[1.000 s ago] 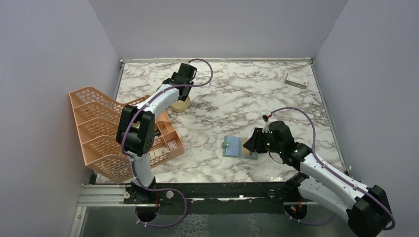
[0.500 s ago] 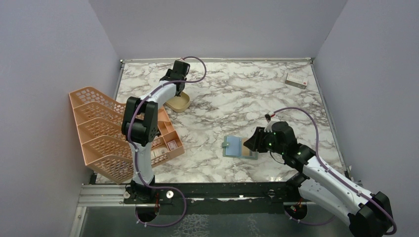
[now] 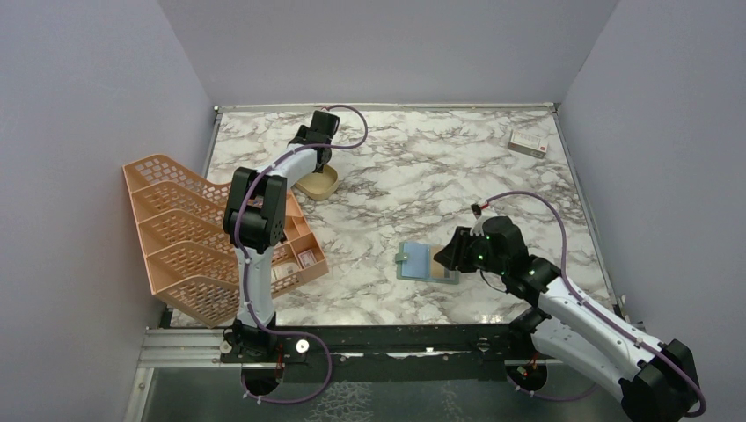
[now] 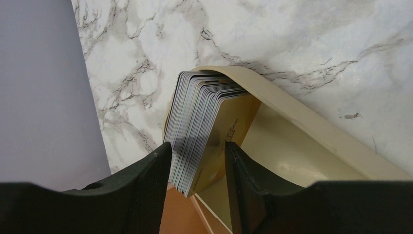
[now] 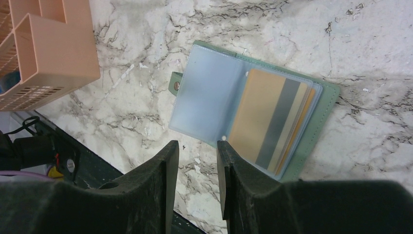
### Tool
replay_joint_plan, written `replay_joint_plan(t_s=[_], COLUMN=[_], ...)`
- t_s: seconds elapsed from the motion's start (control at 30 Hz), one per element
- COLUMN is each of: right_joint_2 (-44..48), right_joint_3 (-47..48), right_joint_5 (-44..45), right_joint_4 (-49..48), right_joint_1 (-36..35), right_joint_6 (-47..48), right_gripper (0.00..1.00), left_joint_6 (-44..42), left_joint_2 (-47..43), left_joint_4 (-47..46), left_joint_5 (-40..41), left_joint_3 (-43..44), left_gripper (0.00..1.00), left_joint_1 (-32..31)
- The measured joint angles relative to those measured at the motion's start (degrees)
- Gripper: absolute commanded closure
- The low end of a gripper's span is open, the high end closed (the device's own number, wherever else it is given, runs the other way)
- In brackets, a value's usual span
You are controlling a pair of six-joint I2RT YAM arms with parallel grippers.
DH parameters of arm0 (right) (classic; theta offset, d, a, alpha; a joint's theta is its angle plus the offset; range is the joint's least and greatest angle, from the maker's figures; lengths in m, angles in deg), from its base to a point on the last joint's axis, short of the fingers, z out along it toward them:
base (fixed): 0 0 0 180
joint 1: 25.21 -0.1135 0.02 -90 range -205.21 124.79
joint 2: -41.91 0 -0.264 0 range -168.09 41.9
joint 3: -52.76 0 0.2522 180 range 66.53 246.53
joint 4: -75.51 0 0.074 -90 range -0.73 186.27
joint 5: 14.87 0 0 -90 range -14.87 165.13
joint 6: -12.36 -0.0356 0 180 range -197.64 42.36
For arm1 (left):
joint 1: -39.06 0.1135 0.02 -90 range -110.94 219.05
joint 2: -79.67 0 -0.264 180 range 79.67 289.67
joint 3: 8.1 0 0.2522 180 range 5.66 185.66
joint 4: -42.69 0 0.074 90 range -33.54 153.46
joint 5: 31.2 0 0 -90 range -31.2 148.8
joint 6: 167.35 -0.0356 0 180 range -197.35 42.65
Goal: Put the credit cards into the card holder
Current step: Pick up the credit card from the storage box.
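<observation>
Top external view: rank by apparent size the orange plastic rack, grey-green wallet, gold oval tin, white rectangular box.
1. Orange plastic rack, by far the largest.
2. Grey-green wallet, lying open.
3-4. Gold oval tin and white rectangular box look alike; the tin is partly hidden, so I won't rank them.

No legible text is showing in any view. The front credit card (image 4: 229,129) standing in the tin (image 4: 302,127) is carrying faint print, too small to read. The white box (image 3: 528,143) on the worktop is showing a red mark, unreadable.
</observation>
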Motion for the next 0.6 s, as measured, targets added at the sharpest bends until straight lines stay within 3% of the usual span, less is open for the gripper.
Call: replay_joint_plan(t_s=[0.6], right_joint_2=[0.92], right_joint_3=[0.00], right_joint_5=[0.04], right_joint_4=[0.42], right_joint_1=[0.00], right_joint_6=[0.00], right_gripper=[0.65], left_joint_6=[-0.90], left_joint_2=[0.66], left_joint_4=[0.04], left_joint_5=[1.77], left_joint_3=[1.75], left_gripper=[0.67], left_joint_1=[0.26])
